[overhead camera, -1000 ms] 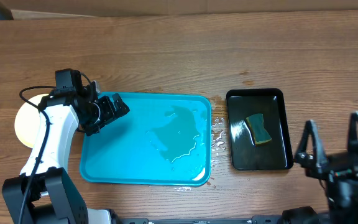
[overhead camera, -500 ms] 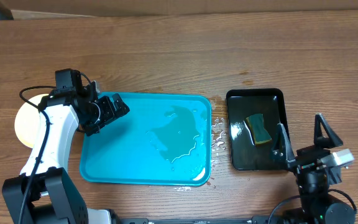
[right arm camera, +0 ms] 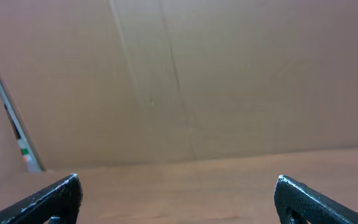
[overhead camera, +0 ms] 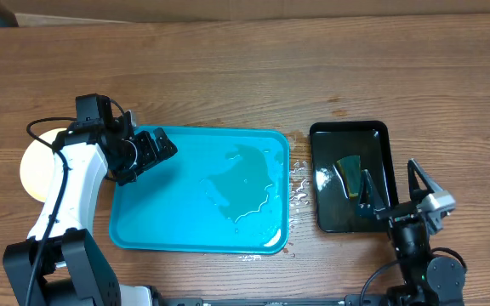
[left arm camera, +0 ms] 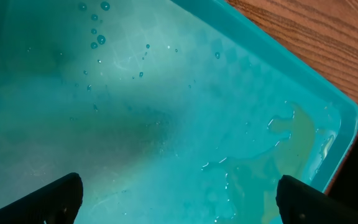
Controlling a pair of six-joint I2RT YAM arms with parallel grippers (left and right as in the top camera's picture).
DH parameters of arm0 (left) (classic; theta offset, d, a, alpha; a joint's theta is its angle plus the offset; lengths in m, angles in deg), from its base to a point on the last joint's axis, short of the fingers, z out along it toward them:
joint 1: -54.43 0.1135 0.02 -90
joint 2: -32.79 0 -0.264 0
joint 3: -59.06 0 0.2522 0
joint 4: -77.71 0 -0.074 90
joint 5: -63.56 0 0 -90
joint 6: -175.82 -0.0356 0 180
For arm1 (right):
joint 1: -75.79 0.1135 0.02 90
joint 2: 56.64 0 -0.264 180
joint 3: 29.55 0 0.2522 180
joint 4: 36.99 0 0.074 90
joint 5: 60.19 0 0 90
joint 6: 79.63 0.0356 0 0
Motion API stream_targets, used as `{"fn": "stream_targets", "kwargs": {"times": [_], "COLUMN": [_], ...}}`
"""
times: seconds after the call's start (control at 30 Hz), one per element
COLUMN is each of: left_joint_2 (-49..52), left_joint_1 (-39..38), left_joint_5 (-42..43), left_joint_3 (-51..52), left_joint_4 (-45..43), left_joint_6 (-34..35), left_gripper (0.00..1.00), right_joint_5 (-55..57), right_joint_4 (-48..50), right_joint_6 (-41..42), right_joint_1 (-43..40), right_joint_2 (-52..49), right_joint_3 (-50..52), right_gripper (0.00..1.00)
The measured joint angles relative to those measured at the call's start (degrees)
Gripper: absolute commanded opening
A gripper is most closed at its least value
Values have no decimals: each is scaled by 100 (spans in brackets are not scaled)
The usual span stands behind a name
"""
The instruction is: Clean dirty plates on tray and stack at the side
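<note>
The left gripper point(overhead camera: 150, 151) hangs spread wide and empty, with the wet tray point(overhead camera: 185, 225) directly beneath it. The plates point(overhead camera: 34, 170) (only one pale top disc shows) lie just left of it, off the tray. The right gripper point(overhead camera: 394, 191), also wide, holds nothing.

Wood table point(overhead camera: 228, 76) w/ blue tray point(overhead camera: 160, 212), black tray point(overhead camera: 339, 217), pale plate point(overhead camera: 34, 174) far L

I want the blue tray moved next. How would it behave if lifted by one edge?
The tray looks like plastic with a raised rim, so probably light and slightly flexible. The puddle in it would likely run to the low side and spill. Its wet surface may be slippery.
</note>
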Motion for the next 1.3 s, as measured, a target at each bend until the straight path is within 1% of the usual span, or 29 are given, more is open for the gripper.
{"fn": "stream_targets", "kwargs": {"times": [0.17, 0.27, 0.57, 0.67, 1.3], "left_joint_2": [0, 0, 0, 0, 0], "left_joint_1": [0, 0, 0, 0, 0], "left_joint_5": [-2, 0, 0, 0, 0], "left_joint_3": [0, 0, 0, 0, 0], "left_joint_4": [0, 0, 0, 0, 0], "left_joint_6": [0, 0, 0, 0, 0], "left_gripper": [100, 100, 100, 100, 100], "right_joint_5": [-2, -4, -4, -7, -151], "right_joint_4": [-911, -1226, -1228, -1226, -1207], "right_joint_6": [17, -39, -968, -1130, -1255], "right_joint_1": [-4, -4, -4, -4, -4], "right_joint_2": [0, 0, 0, 0, 0], "right_joint_3": [0, 0, 0, 0, 0], "right_gripper": [100, 100, 100, 100, 100]}}
